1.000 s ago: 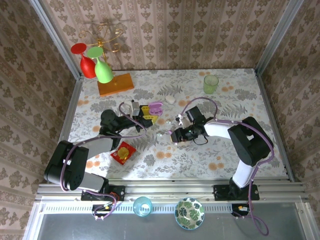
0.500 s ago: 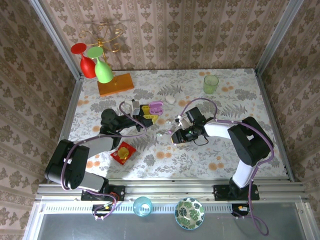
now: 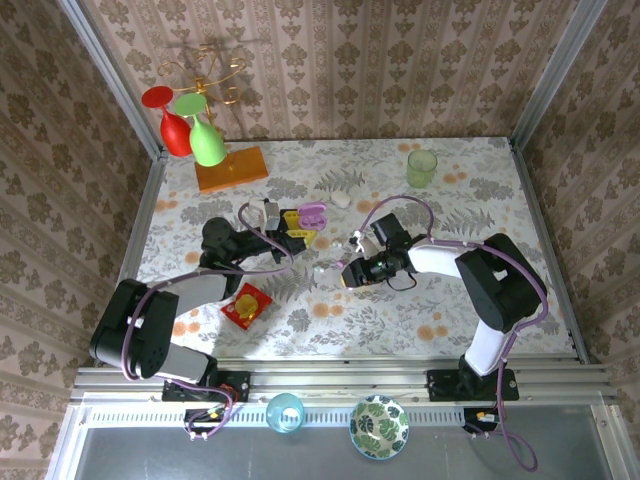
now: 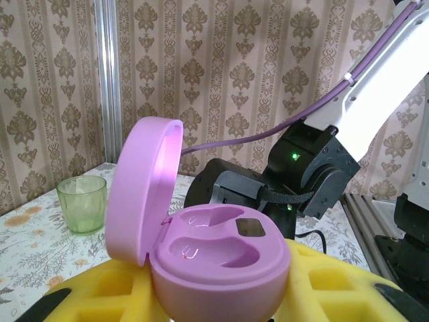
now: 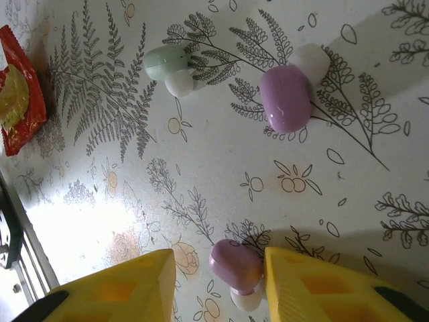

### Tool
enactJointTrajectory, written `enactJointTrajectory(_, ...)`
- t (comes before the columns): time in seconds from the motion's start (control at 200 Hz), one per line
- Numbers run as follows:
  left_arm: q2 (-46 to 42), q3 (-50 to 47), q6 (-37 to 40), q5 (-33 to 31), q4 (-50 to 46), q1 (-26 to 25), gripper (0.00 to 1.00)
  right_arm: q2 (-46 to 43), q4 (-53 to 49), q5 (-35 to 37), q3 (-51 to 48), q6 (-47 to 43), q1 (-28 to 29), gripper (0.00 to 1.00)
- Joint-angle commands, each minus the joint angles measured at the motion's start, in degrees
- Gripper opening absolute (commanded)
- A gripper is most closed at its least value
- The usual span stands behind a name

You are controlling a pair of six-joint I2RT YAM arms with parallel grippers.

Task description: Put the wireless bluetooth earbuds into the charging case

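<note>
No legible txt, label, brand, no. or sign. Red packet (image 5: 17, 100) on bench: yellow print, too blurred to read. Open purple charging case (image 4: 214, 255): dark square patch inside, no lettering made out.
</note>
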Motion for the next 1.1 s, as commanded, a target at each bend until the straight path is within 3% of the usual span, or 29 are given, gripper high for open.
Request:
enactJointTrajectory(0.0,0.0,1.3,-0.4,1.0,2.6,-0.1,0.21,2.1,-0.8,-0.2,3.9,-1.8,0.8,0.40)
enactJointTrajectory(0.255,-0.1,1.0,-0.4,0.8,2.6,-0.1,0.20,4.9,-0.6,-2.7,4.3,-2.3,1.1,0.39)
enactJointTrajectory(0.7,0.0,1.3,-0.7,1.0,2.6,-0.1,0.20,-0.1,-1.5,-3.0,-2.9,-3.2,0.9,0.36)
enactJointTrajectory(1.095,0.9,1.7,-0.9,0.9,2.6,-0.5,0.20,0.6,-0.4,-3.1,-2.5,-2.5,1.0,0.30)
